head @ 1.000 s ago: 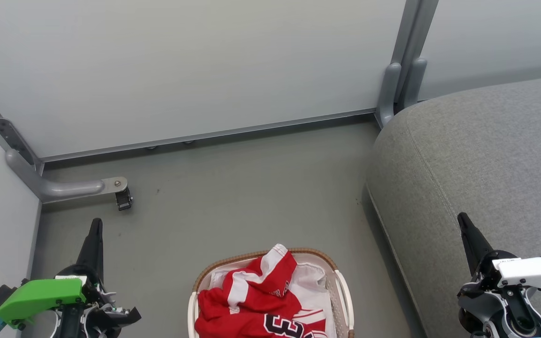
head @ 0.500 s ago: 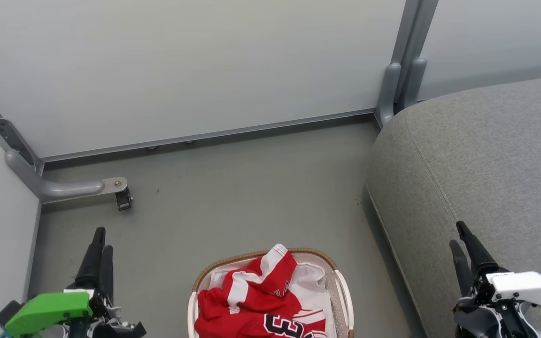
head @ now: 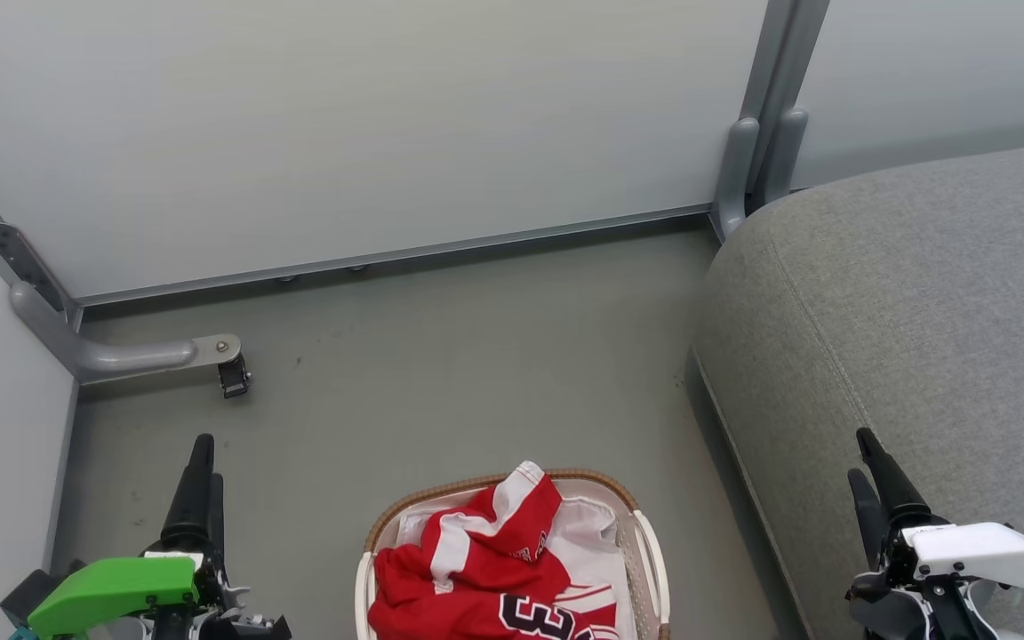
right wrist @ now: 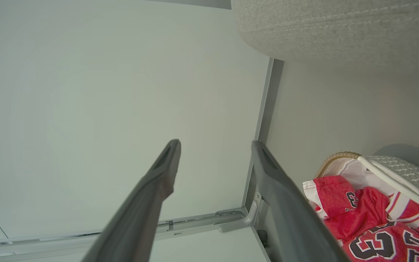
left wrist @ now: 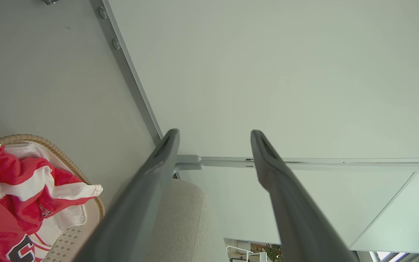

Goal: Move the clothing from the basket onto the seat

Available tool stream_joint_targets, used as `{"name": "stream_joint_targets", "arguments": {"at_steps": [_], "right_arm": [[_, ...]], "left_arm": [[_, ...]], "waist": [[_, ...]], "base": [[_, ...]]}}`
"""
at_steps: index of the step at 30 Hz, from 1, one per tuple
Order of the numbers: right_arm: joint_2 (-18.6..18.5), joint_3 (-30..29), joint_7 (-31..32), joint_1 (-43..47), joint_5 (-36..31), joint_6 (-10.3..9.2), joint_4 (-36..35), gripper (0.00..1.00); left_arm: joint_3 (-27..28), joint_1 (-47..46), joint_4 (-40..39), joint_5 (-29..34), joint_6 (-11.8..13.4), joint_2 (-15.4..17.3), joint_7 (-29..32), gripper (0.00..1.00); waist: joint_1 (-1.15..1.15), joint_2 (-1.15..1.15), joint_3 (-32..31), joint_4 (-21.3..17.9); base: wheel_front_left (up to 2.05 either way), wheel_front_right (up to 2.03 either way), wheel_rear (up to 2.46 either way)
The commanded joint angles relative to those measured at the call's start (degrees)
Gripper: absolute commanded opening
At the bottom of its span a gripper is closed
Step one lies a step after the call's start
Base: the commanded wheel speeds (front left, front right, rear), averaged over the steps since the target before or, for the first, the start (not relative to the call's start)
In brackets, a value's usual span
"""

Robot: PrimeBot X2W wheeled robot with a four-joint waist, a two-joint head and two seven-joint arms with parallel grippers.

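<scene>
The clothing [head: 476,569], a red jersey with white stripes and black numerals, lies bunched in the basket [head: 494,484] at the bottom middle of the head view. The grey seat [head: 903,311] fills the right side. My left gripper [head: 208,462] hovers over the floor left of the basket, open and empty. Over the seat's front edge, right of the basket, my right gripper [head: 859,455] is also open and empty. The left wrist view shows parted fingers around the left gripper [left wrist: 215,133], with clothing [left wrist: 16,182] at lower left. In the right wrist view, the right gripper [right wrist: 215,142] is spread, with clothing [right wrist: 358,218] at lower right.
Pale partition walls close off the back and left. A grey metal foot with a small caster [head: 223,364] juts onto the floor [head: 441,356] at left. A grey post [head: 748,160] stands in the corner beside the seat.
Both grippers went from shut to open, fingers now parted. Each has also drawn back a little toward the bottom of the head view. The basket and jersey have not moved.
</scene>
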Motion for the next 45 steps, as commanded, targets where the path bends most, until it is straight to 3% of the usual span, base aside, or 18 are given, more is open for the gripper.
{"name": "stream_joint_targets", "arguments": {"at_steps": [1,9,10,16,31,45], "right_arm": [[-0.47,0.04,-0.71,-0.88,-1.18,0.01,-0.81,1.0],[-0.56,-0.71,-2.7,-0.89,-7.79,0.02,-2.27,1.0],[-0.6,-0.82,-3.4,-0.81,-11.27,0.02,-3.25,1.0],[-0.66,-0.73,-4.74,-0.32,-18.7,0.02,-5.04,1.0],[-0.78,0.8,-7.77,0.58,-35.71,0.02,-6.22,1.0],[-0.89,3.49,-10.23,1.25,-50.36,0.03,-6.59,1.0]], "left_arm": [[-0.33,-0.32,-1.29,1.54,-0.05,0.25,-0.7,1.0],[-1.32,0.07,-3.21,9.0,-0.08,0.31,-2.65,1.0],[-1.67,0.39,-3.99,12.33,-0.08,0.34,-3.37,1.0],[-1.65,0.86,-4.94,18.08,-0.1,0.38,-4.7,1.0],[-4.6,2.06,-6.77,39.33,3.57,0.49,-7.72,1.0],[-5.95,3.49,-6.11,50.39,6.15,0.57,-10.15,1.0]], "waist": [[0.0,0.0,0.01,0.0],[0.0,0.0,0.09,0.01],[0.0,0.0,0.11,0.02],[0.0,0.0,0.13,0.05],[0.0,0.0,0.15,0.06],[0.0,0.0,0.15,0.21]], "base": [[0.0,0.0,0.0],[0.0,0.0,0.0],[0.0,0.0,0.0],[0.0,0.0,0.0],[0.0,0.0,0.0],[0.0,0.0,0.0]]}}
